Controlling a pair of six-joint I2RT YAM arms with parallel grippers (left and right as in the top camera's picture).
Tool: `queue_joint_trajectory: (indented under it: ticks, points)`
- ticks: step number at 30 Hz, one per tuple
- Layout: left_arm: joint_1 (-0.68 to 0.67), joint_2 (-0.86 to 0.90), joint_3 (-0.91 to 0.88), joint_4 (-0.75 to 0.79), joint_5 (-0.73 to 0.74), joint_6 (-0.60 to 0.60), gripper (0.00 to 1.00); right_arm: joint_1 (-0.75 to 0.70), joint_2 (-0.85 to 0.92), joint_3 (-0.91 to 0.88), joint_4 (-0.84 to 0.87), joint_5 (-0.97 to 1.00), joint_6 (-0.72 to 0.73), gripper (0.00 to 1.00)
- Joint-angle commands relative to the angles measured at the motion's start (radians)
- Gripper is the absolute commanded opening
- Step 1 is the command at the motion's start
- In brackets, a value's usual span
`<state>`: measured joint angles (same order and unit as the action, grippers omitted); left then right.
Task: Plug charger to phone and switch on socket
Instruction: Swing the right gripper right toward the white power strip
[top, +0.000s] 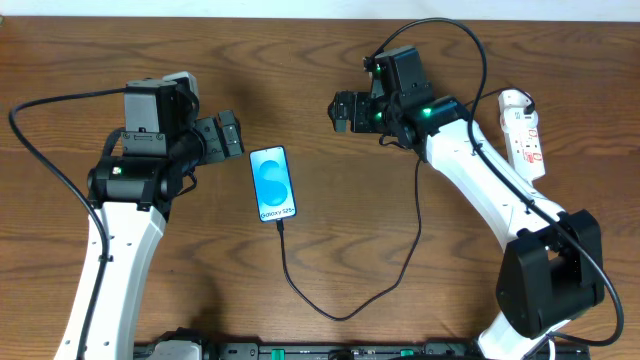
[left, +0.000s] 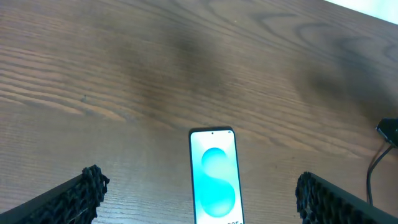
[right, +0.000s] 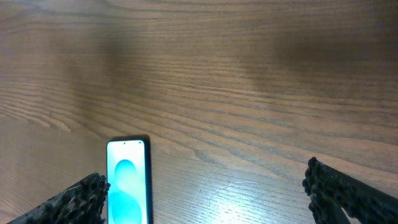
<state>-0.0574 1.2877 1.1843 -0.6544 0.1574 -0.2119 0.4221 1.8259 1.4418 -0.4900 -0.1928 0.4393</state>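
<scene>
Left gripper (top: 236, 137) and right gripper (top: 338, 112), both spread wide, flank the phone (top: 272, 184). Its text end meets the charger (top: 343, 317) (socket (top: 523, 132) far to its right).

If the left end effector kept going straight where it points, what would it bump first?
Most likely the bare table beyond the phone's top end: in the left wrist view the phone lies low in the picture, centred between the fingers of the open left end effector. Height is hard to judge, so it might touch the phone instead.
</scene>
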Motion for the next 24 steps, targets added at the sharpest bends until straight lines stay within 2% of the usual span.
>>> queue_joint_trajectory:
  ticks: [1, 14, 17, 24]
  points:
    - [-0.002, 0.001, 0.022, -0.004, -0.01, 0.009, 1.0, 0.005, -0.002, 0.007, -0.002, 0.008, -0.011, 0.99]
    - [-0.002, 0.001, 0.022, -0.003, -0.01, 0.009, 1.0, -0.002, -0.002, 0.007, -0.01, 0.061, -0.011, 0.99]
    - [-0.002, 0.001, 0.022, -0.003, -0.01, 0.009, 1.0, -0.019, -0.002, 0.008, -0.041, 0.053, -0.014, 0.99]
    - [-0.002, 0.001, 0.022, -0.004, -0.01, 0.009, 1.0, -0.089, -0.005, 0.04, -0.2, 0.029, -0.124, 0.99]
